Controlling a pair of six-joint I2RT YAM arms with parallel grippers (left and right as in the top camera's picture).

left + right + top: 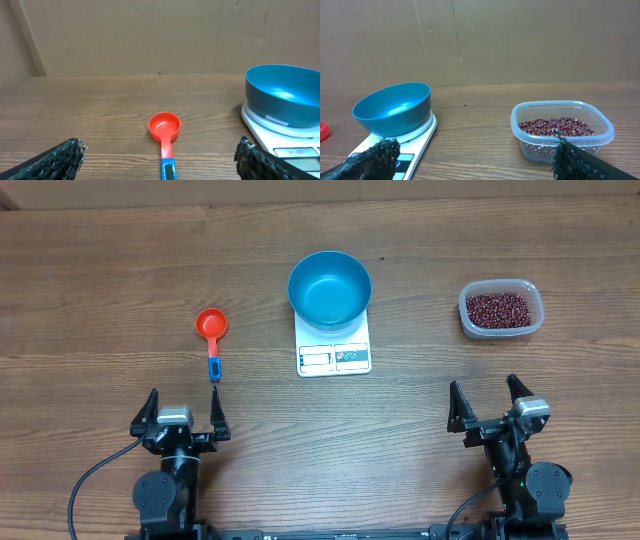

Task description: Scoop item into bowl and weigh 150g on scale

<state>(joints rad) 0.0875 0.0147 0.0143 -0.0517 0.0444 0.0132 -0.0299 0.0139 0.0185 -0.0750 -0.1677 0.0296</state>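
Note:
A blue bowl stands empty on the white scale at the table's middle. Dark red beans fill a clear plastic tub at the right. A red scoop with a blue handle lies on the wood at the left. My left gripper is open near the front edge, just in front of the scoop's handle. Near the front right, my right gripper is open with nothing in it, well short of the tub.
A brown cardboard wall backs the wooden table. Black cables run from the arm bases at the front edge.

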